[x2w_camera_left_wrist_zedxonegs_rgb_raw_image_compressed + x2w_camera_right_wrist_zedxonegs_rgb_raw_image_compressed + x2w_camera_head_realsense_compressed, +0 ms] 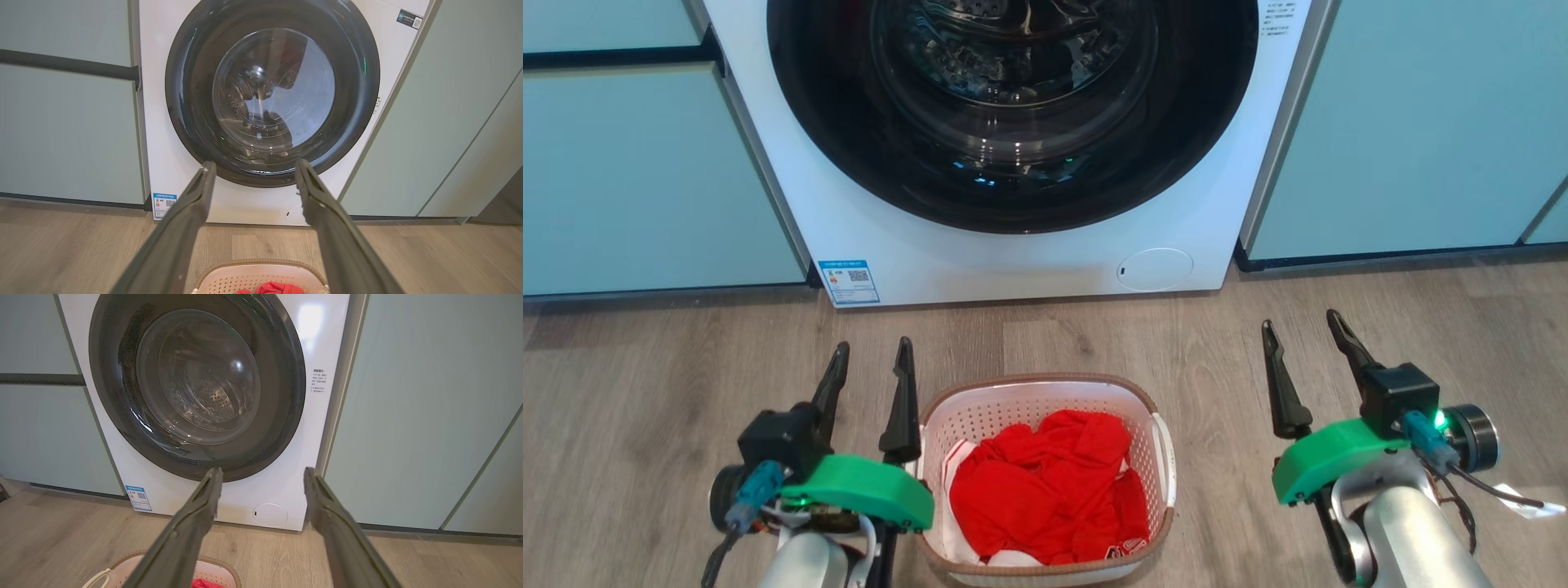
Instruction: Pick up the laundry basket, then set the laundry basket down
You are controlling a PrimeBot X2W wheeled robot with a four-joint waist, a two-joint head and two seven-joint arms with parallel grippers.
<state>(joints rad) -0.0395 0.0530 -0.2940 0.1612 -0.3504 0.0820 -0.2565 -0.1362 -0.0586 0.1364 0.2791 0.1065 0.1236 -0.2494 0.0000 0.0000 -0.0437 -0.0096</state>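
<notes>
Laundry basket (1036, 381) sits on the wood floor (645, 408) before the washing machine (980, 261), with red clothing (1045, 482) inside. Left gripper (874, 345) is just beside its left rim, right gripper (1299, 319) well apart; both spread, empty, flanking it, probably staged for a two-sided lift. Head view gives the side offsets; wrist views catch the far rim and the drum interior.

Grey-brown wood-look plank floor (645, 392). Carries, at 6 o'clock of head view, laundry basket (1013, 412), standing upright on the planks. Carries, at 12 o'clock, white washing machine (1029, 261); strip of bare planks between the two. Meets pale green cabinets (645, 180) at 10 o'clock and at 2 o'clock, flanking the machine.
</notes>
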